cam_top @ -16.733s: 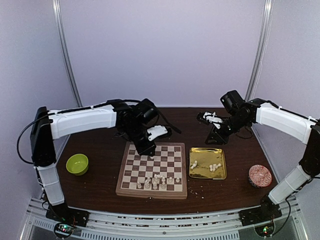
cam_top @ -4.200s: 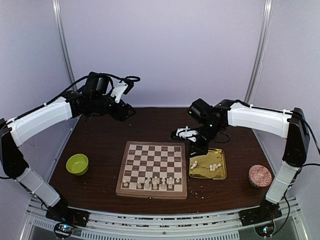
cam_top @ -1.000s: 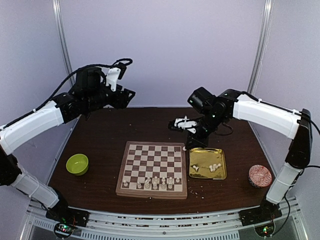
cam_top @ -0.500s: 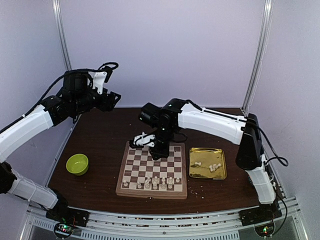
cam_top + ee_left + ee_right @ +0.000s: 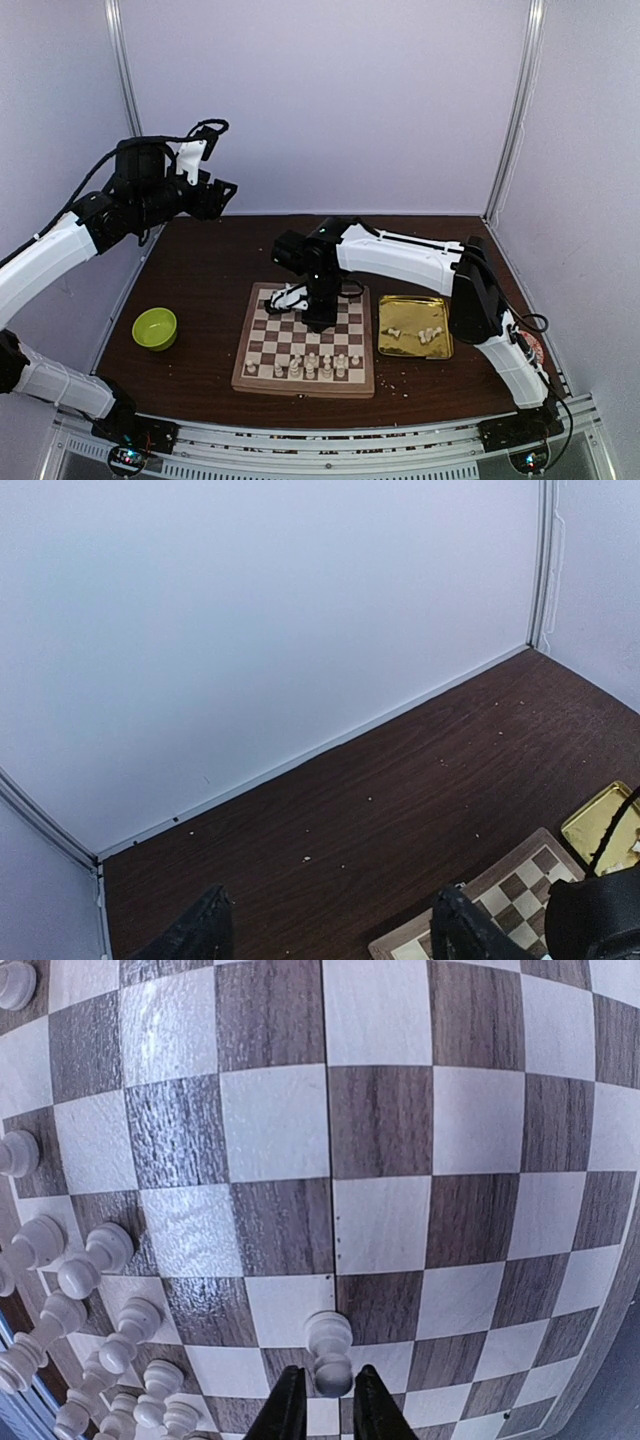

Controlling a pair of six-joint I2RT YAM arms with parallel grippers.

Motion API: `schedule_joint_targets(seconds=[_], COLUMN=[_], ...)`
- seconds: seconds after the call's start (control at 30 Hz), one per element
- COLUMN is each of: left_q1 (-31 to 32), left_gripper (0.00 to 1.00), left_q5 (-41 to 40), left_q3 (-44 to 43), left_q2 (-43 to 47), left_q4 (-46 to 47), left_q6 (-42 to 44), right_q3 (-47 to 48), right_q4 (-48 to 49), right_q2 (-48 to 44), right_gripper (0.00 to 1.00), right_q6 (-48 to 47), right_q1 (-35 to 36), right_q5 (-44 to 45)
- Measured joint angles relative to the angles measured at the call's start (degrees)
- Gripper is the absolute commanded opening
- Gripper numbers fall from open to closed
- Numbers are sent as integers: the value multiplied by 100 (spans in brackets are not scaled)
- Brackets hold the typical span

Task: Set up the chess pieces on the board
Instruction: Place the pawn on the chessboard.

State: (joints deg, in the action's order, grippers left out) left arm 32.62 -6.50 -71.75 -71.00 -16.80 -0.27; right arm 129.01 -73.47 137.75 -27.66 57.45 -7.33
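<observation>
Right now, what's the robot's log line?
right fingers: either side of chess piece standing on board, grip unclear | left fingers: open, empty, raised | gold tray: holds spare pieces

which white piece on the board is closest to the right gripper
The lone piece standing between the right gripper's fingertips; the other pieces cluster along the board's edge.

We've got plain pale lavender walls [image 5: 330, 100] all around, shiny metal posts [image 5: 516, 110] in the corners, and a dark brown wood surface [image 5: 200, 280] under soft, even light.
</observation>
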Motion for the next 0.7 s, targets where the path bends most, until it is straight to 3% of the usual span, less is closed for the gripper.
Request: schedule_joint_targets(seconds=[0.33, 0.47, 0.7], left_q1=[0, 0, 527], left_gripper=[69, 60, 57], left_q5=[162, 435, 820], left_q3=[0, -136, -1075], left_q2=[-114, -490, -1871], left_q4=[0, -256, -1283], left_q6=[15, 28, 348], right_q3=[-286, -1438, -3895], right_q4=[-44, 151, 1115], right_q2=[-339, -1456, -4144], right_gripper=[23, 22, 21], right_q6=[87, 109, 131], right_q1=[-122, -522, -2162], right_q5=[-155, -428, -898])
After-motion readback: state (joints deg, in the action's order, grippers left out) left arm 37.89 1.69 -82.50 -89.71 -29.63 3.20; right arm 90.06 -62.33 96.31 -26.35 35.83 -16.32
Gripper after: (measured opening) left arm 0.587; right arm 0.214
